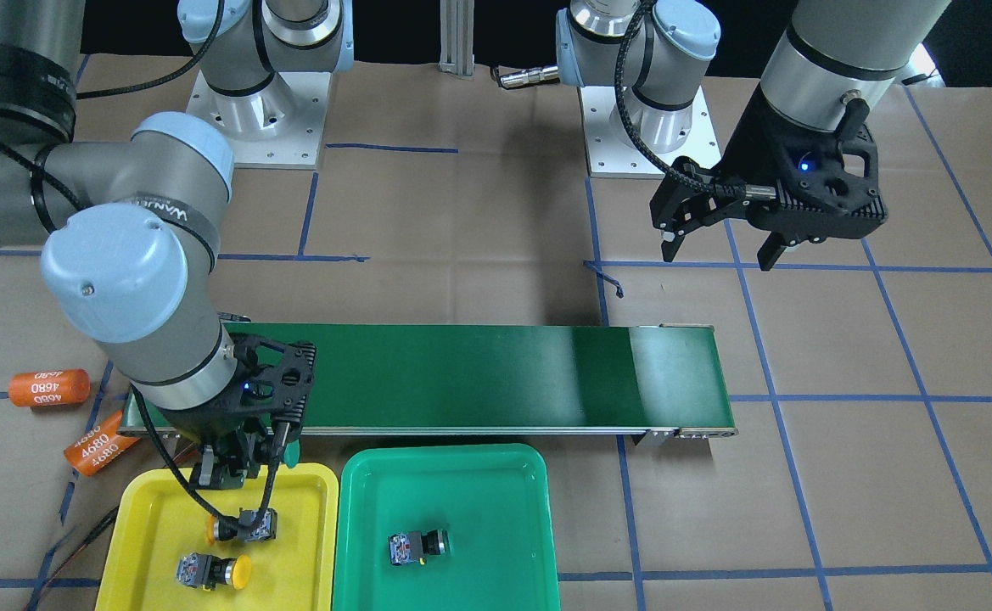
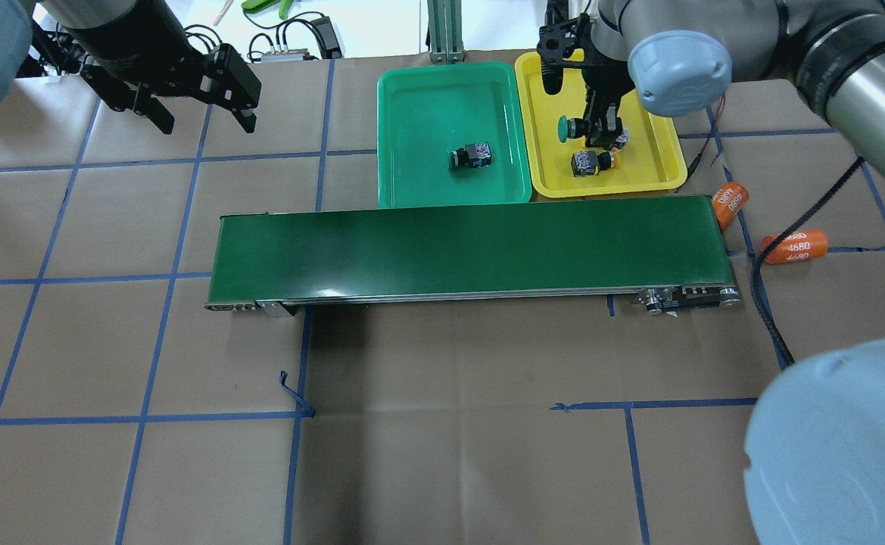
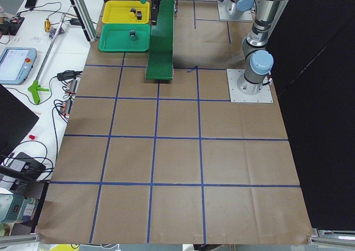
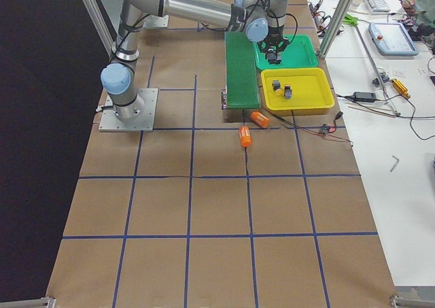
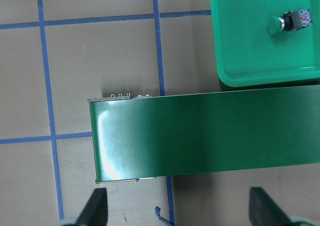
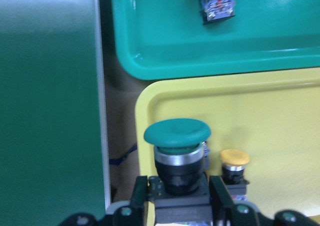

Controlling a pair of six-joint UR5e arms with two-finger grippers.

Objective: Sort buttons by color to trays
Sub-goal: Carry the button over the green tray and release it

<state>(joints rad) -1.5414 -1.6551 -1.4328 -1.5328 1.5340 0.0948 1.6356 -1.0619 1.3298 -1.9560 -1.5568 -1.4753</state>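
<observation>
My counter point(image 2: 442, 454), papered brown and gridded with blue tape, carried a long dark-green conveyor belt point(image 2: 472, 246) across the middle of the overhead view. Just above it a shallow green plastic tray point(image 2: 412, 98) sat beside a bright yellow plastic tray point(image 2: 658, 155).

My right gripper point(image 2: 602, 125) was clamped on a green-capped push-button point(image 6: 177, 133) over the yellow tray. In that tray lay a yellow-capped push-button point(image 1: 245, 524) and a second yellow-capped push-button point(image 1: 211, 570). Another green-capped push-button point(image 2: 472, 157) lay in the green tray.

My left gripper point(image 2: 200, 121), upper left, hung wide open and empty.

Two orange cylinders marked "4680" point(image 2: 794, 246) lay by the belt's right end. A white workbench point(image 3: 33, 51) strewn with cables bordered the counter.
</observation>
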